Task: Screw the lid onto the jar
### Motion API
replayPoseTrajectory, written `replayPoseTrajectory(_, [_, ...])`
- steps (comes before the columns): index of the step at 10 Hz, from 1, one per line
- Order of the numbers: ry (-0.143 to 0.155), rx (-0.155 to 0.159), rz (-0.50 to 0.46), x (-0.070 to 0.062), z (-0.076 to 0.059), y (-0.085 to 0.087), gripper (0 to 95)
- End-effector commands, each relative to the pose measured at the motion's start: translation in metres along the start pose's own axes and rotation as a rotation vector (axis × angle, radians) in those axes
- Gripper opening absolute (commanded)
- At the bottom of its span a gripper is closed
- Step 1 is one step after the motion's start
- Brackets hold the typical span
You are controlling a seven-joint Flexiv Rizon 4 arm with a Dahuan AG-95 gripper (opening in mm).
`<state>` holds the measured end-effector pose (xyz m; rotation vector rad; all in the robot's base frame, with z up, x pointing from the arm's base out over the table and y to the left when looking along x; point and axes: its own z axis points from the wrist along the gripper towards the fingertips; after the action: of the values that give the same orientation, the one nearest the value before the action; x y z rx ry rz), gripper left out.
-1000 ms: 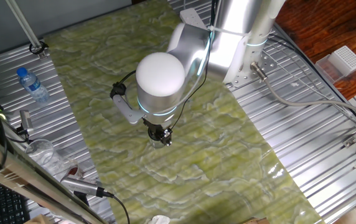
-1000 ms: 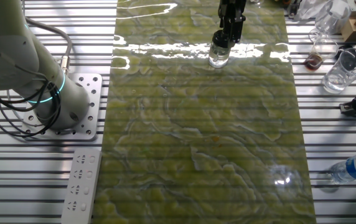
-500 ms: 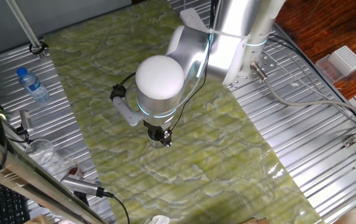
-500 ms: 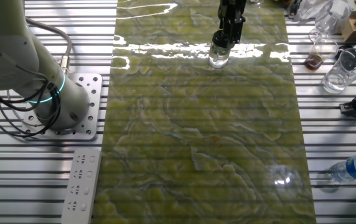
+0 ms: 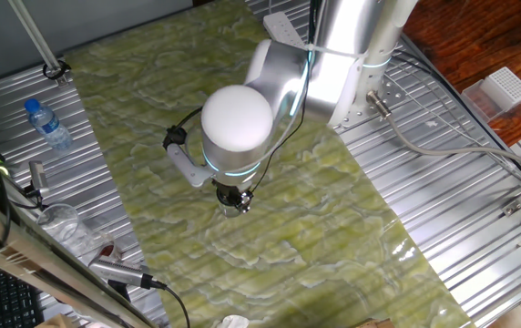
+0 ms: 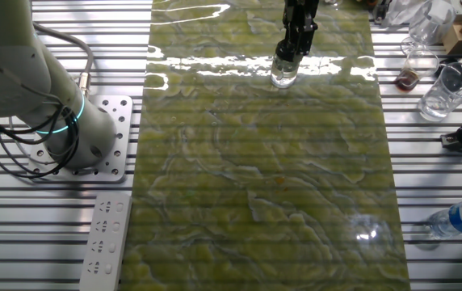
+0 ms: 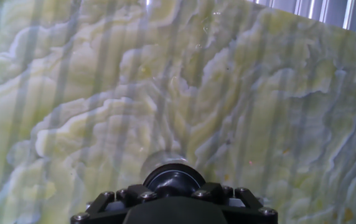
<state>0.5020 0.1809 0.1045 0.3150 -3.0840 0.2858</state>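
One arm does all the work at this table, reaching out over the green marbled mat point(image 6: 263, 186) with its gripper point(image 6: 287, 55) pointed straight down onto the jar point(image 6: 283, 75). From the far-side fixed camera the little clear jar stands upright on the mat, near its glare-streaked far end, and the dark fingers come down right on top of it, which is where you would want them for a twisting job: the wrist axis lines up with the jar's own axis, so a turn of the hand turns the cap squarely. The lid point(image 7: 173, 179) shows best in the hand view, a black round cap with a greyish sheen in the middle, sitting just below the fingers and centred between them. I judge the fingers are closed around that cap, though neither fixed view shows the contact cleanly, the arm's white elbow hiding most of it in one. Nothing holds the jar itself, so it relies on the mat to stay put. How far the thread has taken I cannot tell. Off the mat, a water bottle point(image 5: 48, 125) stands on the ribbed metal, well apart from the work.
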Motion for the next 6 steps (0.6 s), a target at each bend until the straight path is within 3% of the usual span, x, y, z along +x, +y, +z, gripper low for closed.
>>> replayPoseTrajectory(1, [-0.017,-0.010,0.007,0.0005,-0.0008,-0.0017,38.0])
replayPoseTrajectory(6, [-0.069,-0.018,0.031,0.0007,-0.0008,-0.0022,38.0])
